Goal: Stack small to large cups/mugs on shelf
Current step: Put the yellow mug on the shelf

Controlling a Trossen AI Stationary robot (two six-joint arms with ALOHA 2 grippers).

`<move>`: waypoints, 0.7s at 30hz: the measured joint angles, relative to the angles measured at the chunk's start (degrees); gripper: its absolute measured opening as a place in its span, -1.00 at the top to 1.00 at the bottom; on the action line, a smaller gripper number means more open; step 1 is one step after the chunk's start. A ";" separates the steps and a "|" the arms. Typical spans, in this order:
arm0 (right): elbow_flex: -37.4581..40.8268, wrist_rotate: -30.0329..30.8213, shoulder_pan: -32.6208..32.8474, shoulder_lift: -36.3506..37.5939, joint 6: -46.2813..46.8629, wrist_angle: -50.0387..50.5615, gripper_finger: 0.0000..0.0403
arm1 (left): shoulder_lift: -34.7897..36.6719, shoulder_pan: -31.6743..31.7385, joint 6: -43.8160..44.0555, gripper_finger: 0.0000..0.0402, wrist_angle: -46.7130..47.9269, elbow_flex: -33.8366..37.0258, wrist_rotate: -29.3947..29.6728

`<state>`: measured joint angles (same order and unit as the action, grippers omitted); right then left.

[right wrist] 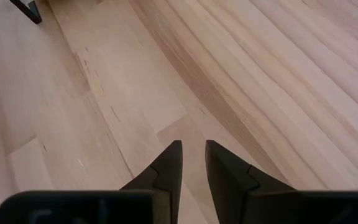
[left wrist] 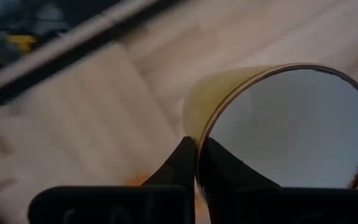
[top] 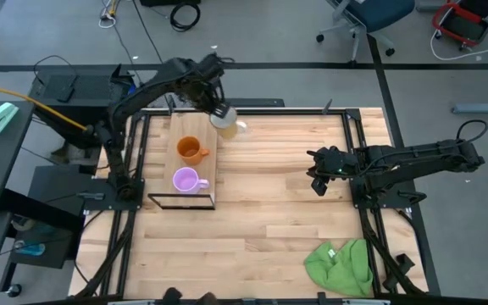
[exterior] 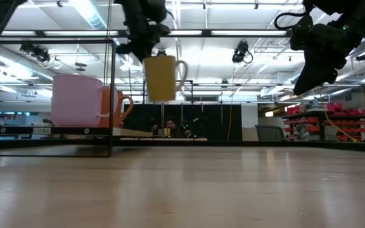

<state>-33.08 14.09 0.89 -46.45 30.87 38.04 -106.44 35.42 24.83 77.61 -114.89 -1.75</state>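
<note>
The larger pale yellow ceramic mug (top: 225, 120) is held upright in the air by the left gripper (left wrist: 196, 155), whose fingers are pinched on its rim, one inside and one outside the wall. In the low view it hangs clear of everything, its base well above the level of the shelf top, with its handle turned away from the shelf. It lies just off the far end of the long light-wood shelf on a black wire frame (top: 208, 165), beside the corner. The small orange mug (top: 190, 150) stands mid-plank and the small light purple mug (top: 185, 180) at the near end, so the free spot is judged to be the far end, a short shift sideways and down from the fingers. The right gripper (right wrist: 192, 163) waits over the wooden surface (top: 261, 237), well apart, fingers narrowly parted and empty.
</note>
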 joint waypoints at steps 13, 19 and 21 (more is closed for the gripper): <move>0.00 0.00 -0.01 0.01 0.02 0.00 0.62 | 5.52 6.96 4.97 0.91 12.70 -0.02 10.87; 0.00 0.00 0.01 -0.01 0.02 0.00 0.62 | 5.30 10.35 5.56 0.91 12.34 -0.02 10.53; 0.00 0.00 -0.01 0.01 0.02 0.00 0.62 | 5.30 11.30 5.56 0.91 12.44 -0.02 10.72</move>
<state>-33.08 14.09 0.89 -46.44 30.89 38.04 -101.14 46.73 30.39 90.05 -114.91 8.97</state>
